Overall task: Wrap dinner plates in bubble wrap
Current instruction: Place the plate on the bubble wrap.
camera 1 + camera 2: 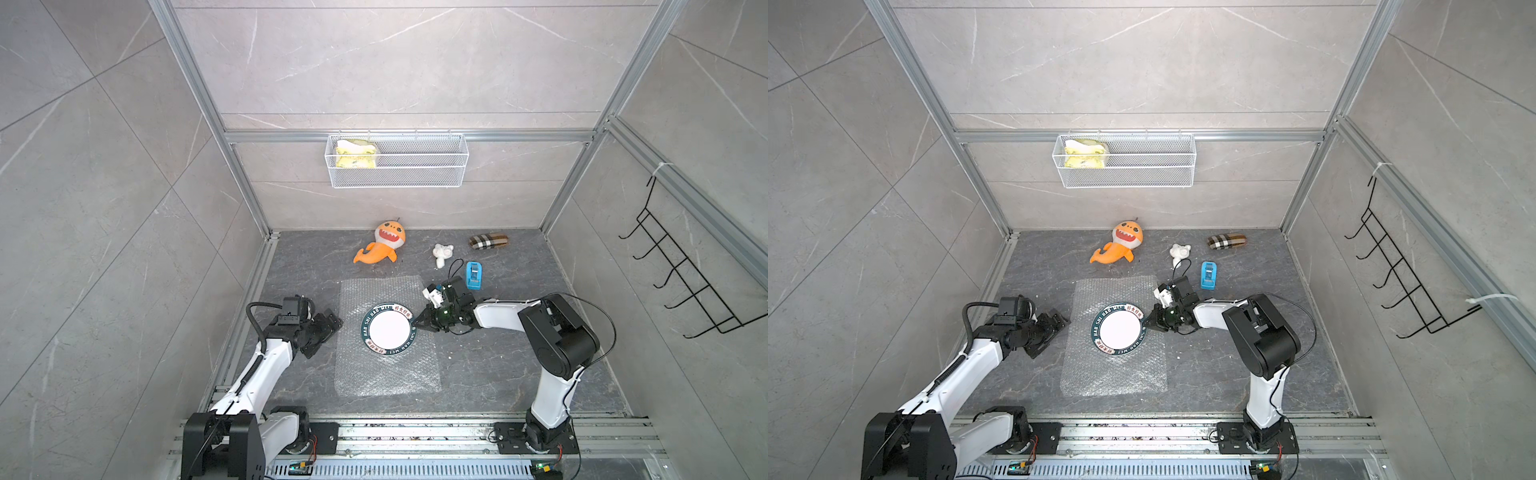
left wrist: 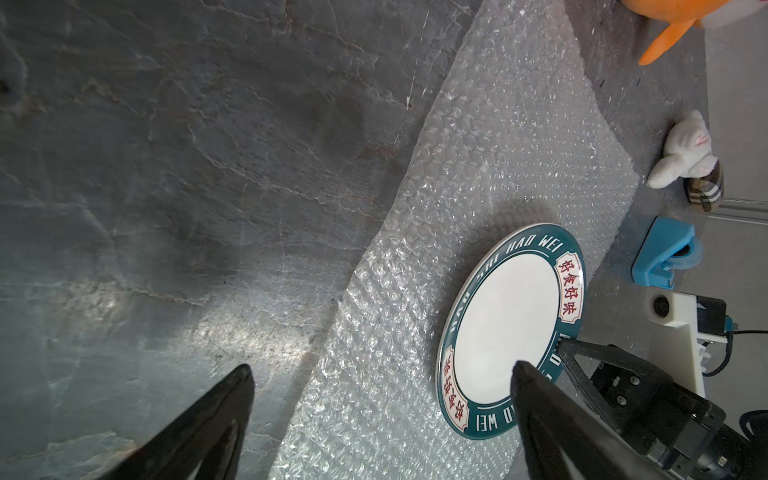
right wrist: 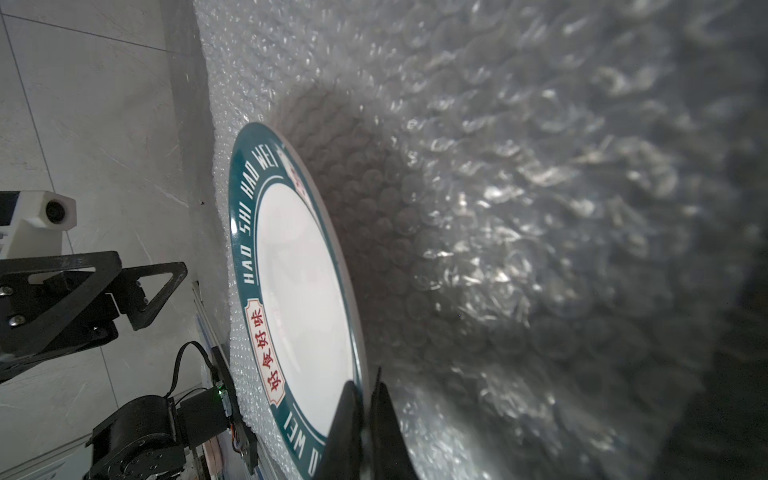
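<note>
The dinner plate, white with a dark teal lettered rim, sits on the bubble wrap, which lies spread flat on the dark floor. My right gripper is shut on the plate's right rim. In the right wrist view the plate stands slightly raised on that side and casts a shadow on the wrap. My left gripper hangs open at the sheet's left edge, holding nothing. From there the plate and wrap show.
Behind the sheet lie an orange shark plush, a small white plush, a plaid case and a blue tape dispenser. A wire basket hangs on the back wall. A black hook rack hangs on the right wall.
</note>
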Controlling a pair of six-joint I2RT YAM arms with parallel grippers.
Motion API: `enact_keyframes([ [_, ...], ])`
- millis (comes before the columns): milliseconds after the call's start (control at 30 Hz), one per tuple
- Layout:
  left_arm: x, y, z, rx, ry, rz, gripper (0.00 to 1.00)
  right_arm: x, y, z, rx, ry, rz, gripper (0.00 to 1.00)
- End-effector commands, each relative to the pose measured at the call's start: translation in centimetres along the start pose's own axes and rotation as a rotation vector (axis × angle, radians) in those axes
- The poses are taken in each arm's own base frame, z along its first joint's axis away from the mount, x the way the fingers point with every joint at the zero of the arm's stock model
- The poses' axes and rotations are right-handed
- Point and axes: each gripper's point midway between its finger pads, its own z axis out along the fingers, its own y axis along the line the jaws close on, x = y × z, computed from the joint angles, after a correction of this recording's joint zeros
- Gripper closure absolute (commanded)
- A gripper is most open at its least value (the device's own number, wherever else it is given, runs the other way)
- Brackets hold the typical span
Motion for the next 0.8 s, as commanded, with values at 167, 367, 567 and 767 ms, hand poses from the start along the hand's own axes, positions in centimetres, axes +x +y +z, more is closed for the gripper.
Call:
enact_keyframes([
  [167, 2.6, 2.1, -0.5, -0.112, 0.114, -0.064, 0.04, -0.5, 0.4, 0.0, 0.015, -0.029, -0.020, 1.00],
  [367, 3.0, 2.5, -0.2, -0.103, 0.113, -0.087, 0.04, -1.3, 3.5, -0.3, -0.138, -0.055, -0.026, 1.00],
  [567, 3.0, 2.4, 0.1, -0.097, 0.122, -0.084, 0.04, -0.9, 4.0, 0.0, -0.141, -0.032, -0.041, 1.00],
  [767, 3.1, 2.4, 0.1, -0.098, 0.128, -0.081, 0.05, -0.1, 2.5, 1.0, -0.076, 0.000, -0.031, 1.00],
])
